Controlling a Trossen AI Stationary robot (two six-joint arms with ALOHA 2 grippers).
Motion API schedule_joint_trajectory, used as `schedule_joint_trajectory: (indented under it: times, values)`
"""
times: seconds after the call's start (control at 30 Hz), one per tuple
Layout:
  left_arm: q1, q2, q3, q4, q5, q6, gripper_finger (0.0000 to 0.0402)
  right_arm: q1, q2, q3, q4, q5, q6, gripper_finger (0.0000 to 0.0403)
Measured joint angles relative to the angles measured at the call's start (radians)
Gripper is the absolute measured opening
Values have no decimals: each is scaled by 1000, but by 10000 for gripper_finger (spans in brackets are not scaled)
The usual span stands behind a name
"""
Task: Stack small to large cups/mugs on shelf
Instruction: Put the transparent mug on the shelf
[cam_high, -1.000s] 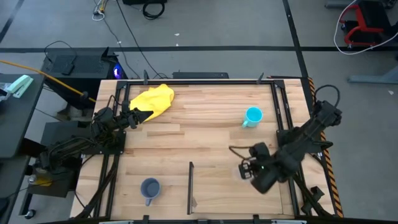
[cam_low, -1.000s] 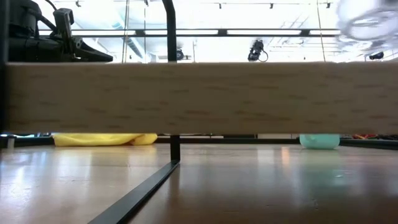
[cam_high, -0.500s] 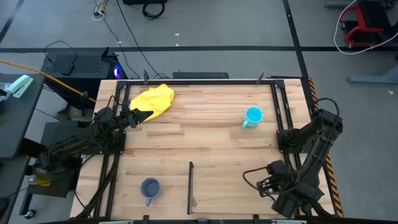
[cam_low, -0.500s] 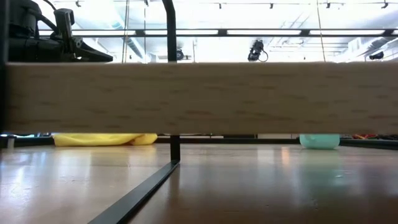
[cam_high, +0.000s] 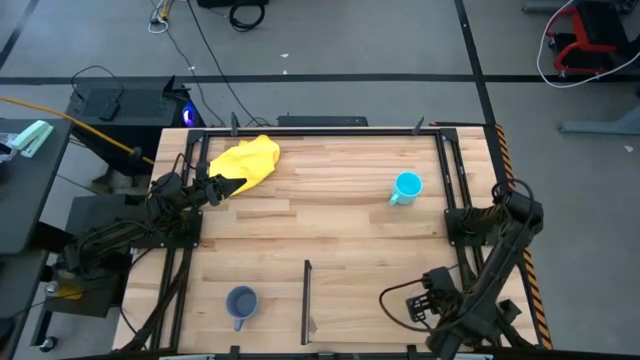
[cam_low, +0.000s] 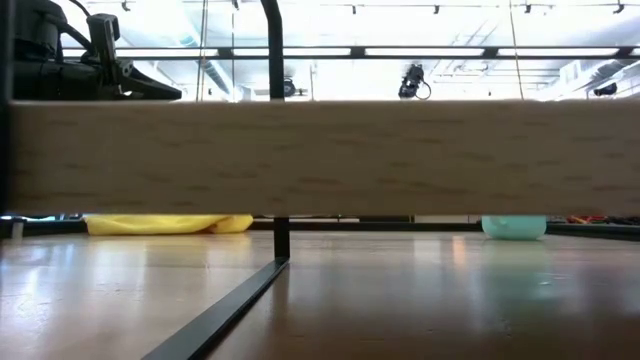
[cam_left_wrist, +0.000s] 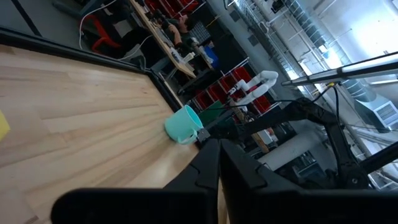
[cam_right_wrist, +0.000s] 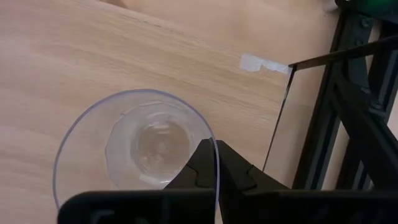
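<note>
My right gripper (cam_high: 416, 305) is near the table's near right corner, shut on the small clear plastic cup (cam_right_wrist: 146, 146), which I see from above in the right wrist view. The cyan mug (cam_high: 405, 187) stands upright at the far right of the wooden shelf surface (cam_high: 340, 230); it also shows in the left wrist view (cam_left_wrist: 182, 124). The grey-blue mug (cam_high: 241, 303) stands upright near the front, left of the thin dark divider (cam_high: 307, 298). My left gripper (cam_high: 214, 186) waits shut and empty at the far left, beside the yellow cloth (cam_high: 247, 160). My right gripper pinches the clear cup's wall at the rim (cam_right_wrist: 215, 149), one finger inside the cup and one outside. The fingers come from above, pointing down. The cup is upright with its mouth up; whether its base is on the wood, I cannot tell.
Black frame rails (cam_high: 455, 190) run along the right side and show close to the cup in the right wrist view (cam_right_wrist: 348, 124). A patch of white tape (cam_right_wrist: 258, 63) lies on the wood by the divider's end. In the low view a wooden plank (cam_low: 320, 155) crosses the picture.
My right gripper has carried the clear cup toward the table's near edge and a little to the right, still shut on it. The cup has gone out of the low view, where it showed at the upper right a second ago.
</note>
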Motion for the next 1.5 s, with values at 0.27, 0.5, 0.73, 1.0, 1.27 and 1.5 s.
schedule_joint_trajectory:
  times: [0.27,0.5,0.73,1.0,1.27,1.5]
  values:
    - [0,0,0,-1,0,0,15,1,5,0,0,1,1,1]
    - [0,0,0,-1,0,0,19,1,5,0,0,3,1,1]
    - [0,0,0,-1,0,0,10,-38,-29,0,42,27,-20,1]
    - [0,0,0,-1,0,0,23,-205,-52,0,203,157,-281,1]
    - [0,0,0,-1,0,-1,9,-343,-53,88,230,279,-573,1]
    - [0,0,0,-2,0,0,22,-400,-26,155,280,317,-729,0]
